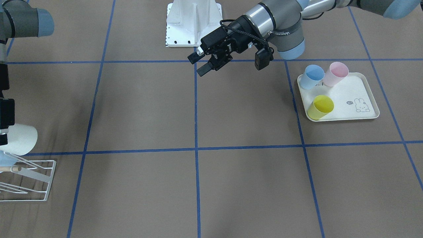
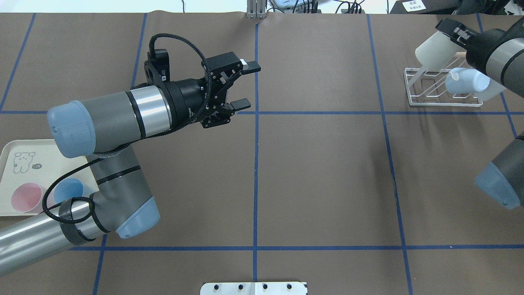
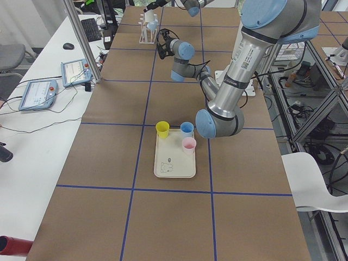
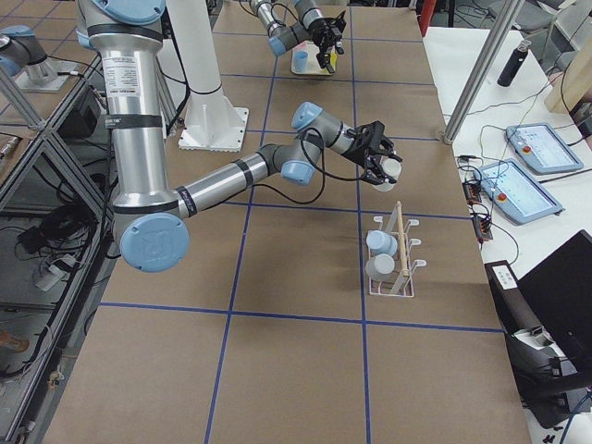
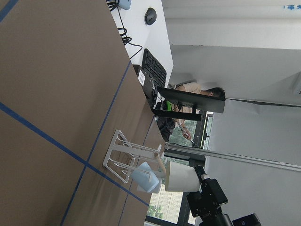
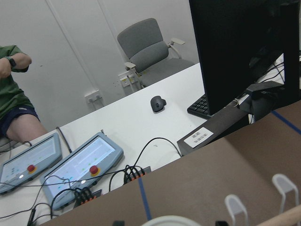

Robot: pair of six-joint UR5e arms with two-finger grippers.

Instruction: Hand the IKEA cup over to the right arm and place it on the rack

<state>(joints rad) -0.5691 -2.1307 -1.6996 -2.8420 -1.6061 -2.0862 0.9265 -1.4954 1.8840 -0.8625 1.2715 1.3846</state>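
Handover judged done: white plastic cup point(image 2: 434, 51) gripped by right hand point(image 2: 452, 39) just above white wire-frame rack point(image 2: 440, 105); left hand point(image 2: 247, 85) spread wide, empty. Racking remains.

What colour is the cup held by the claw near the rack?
White. The cup shows best in the overhead exterior view.

Tray cups point(image 1: 320, 106): three. Rack cups point(image 4: 381, 242): two. Held cup point(image 1: 21, 138): one. Tray point(image 1: 360, 89), rack point(image 2: 444, 104): one each.

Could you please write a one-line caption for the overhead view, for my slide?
Right gripper holds the white cup at the rack, which bears a blue cup; left gripper open at mid-table.
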